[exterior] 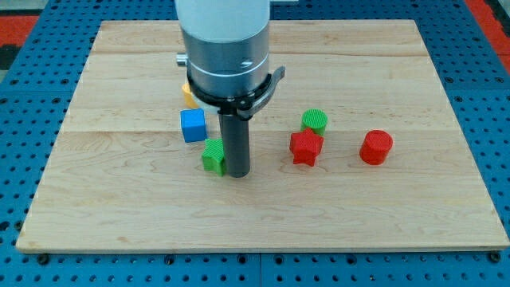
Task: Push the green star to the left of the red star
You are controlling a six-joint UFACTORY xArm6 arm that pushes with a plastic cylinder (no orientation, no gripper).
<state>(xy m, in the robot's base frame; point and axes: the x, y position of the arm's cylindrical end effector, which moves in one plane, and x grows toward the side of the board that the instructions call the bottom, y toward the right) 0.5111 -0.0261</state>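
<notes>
The green star (213,155) lies left of the board's centre. My tip (237,173) stands on the board right beside it, touching or nearly touching its right side. The red star (306,147) lies to the right of my tip, a short gap away. The rod hangs from the grey arm body that fills the view's top centre.
A blue cube (192,125) sits just above and left of the green star. A yellow block (189,94) is partly hidden behind the arm. A green cylinder (315,121) touches the red star's top. A red cylinder (376,147) lies further right. The wooden board (119,207) rests on a blue pegboard.
</notes>
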